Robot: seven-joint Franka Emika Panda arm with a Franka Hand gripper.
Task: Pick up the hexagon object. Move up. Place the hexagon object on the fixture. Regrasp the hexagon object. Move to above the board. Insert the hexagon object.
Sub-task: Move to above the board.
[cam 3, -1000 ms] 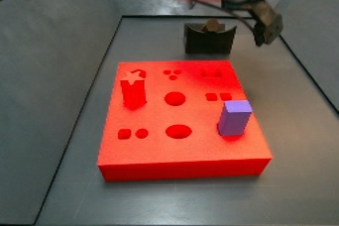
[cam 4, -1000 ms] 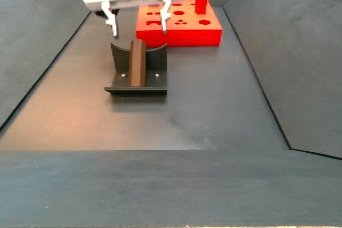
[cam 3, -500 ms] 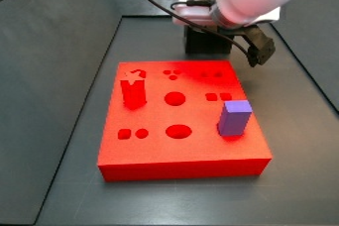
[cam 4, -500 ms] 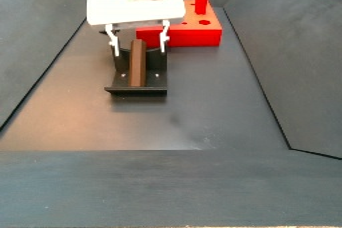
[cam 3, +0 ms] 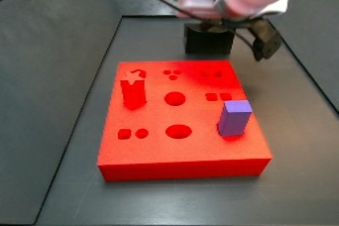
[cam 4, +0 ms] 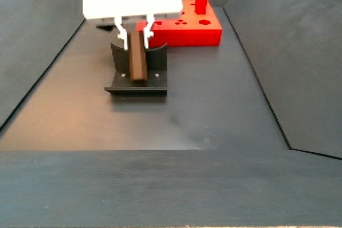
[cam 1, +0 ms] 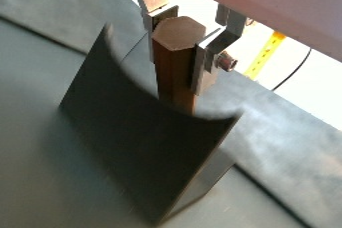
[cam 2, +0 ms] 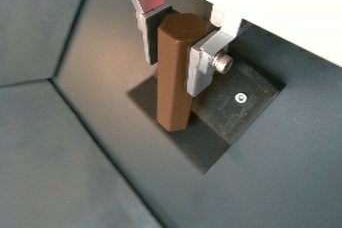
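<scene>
The hexagon object [cam 4: 136, 60], a slim brown rod, leans in the dark fixture [cam 4: 135, 84] in front of the red board [cam 4: 187, 30]. My gripper [cam 4: 135, 40] is shut on the rod's upper part. In both wrist views a silver finger presses on each side of the hexagon object [cam 1: 175, 62] [cam 2: 177, 72], with the gripper [cam 1: 178, 54] [cam 2: 174, 64] astride it and the fixture [cam 1: 140, 147] [cam 2: 238, 112] beneath. In a side view the arm hides part of the fixture [cam 3: 205, 42] behind the board [cam 3: 179, 121].
On the board stand a red upright peg [cam 3: 133, 92] [cam 4: 199, 2] and a purple block [cam 3: 236, 118]. Several shaped holes are cut into its top. Sloping dark walls [cam 4: 54, 52] close in the floor on both sides.
The two fingers, spread wide on either side of the rod a second ago, have closed in onto it. The rod still rests in the fixture.
</scene>
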